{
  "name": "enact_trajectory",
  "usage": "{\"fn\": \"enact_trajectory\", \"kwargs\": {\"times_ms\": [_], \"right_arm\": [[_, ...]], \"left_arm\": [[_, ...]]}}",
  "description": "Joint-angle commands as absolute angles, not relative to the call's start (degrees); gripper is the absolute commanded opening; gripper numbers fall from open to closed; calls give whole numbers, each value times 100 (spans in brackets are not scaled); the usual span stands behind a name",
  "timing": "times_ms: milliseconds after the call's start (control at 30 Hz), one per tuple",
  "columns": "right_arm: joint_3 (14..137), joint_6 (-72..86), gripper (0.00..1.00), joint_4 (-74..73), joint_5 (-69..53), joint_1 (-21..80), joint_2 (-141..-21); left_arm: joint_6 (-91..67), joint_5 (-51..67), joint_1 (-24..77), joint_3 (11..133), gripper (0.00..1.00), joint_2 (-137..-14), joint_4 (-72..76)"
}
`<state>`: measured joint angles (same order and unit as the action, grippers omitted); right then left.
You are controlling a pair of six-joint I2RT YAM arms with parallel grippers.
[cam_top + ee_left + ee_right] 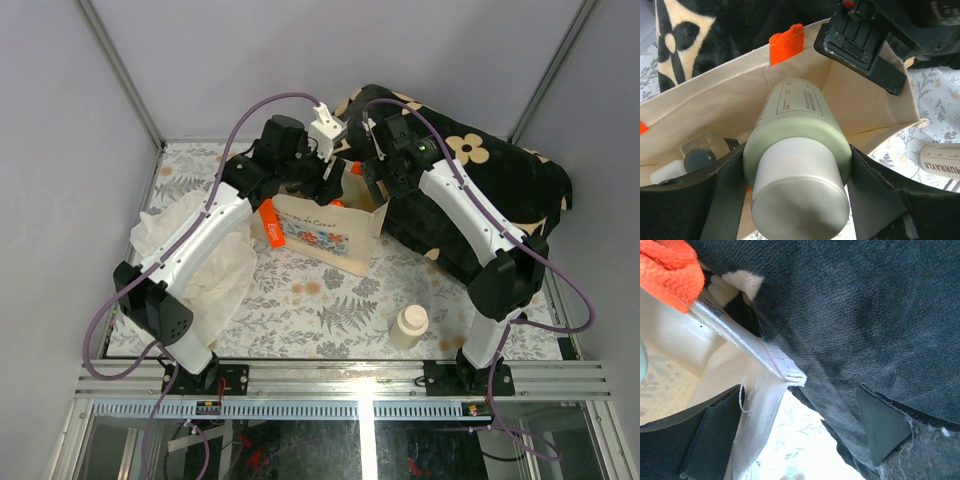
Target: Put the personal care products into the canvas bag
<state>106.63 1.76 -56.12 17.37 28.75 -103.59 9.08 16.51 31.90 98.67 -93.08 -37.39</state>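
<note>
The canvas bag [335,228] stands open mid-table. My left gripper [326,178] is over its mouth, shut on the olive bottle [800,132] with the cream cap [797,197], which points down into the bag [715,107]. A whitish bottle with a dark cap [687,164] lies inside at the bottom; something clear lies beside it. The cream bottle [409,325] stands on the table near the front right, and also shows in the left wrist view [940,160]. My right gripper [373,176] is open astride the bag's right wall [765,385], one finger inside and one against the cushion.
A black cushion with beige flowers [480,190] presses against the bag's right side. A white cloth [205,255] lies under the left arm. An orange handle [271,224] hangs off the bag's left side. The table has a fern-print cover [330,305].
</note>
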Motion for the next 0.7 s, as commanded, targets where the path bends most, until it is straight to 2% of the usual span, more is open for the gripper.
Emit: {"fn": "enact_trajectory", "kwargs": {"times_ms": [0,667], "right_arm": [[10690,334,100,-5933,2149,2818,-10169],[10722,794,100,-6026,2141,2808,-10188]], "left_arm": [[985,1572,3200,10139,0,-9377,-3271],[1346,215,3199,10029,0,-10220,-3674]]}}
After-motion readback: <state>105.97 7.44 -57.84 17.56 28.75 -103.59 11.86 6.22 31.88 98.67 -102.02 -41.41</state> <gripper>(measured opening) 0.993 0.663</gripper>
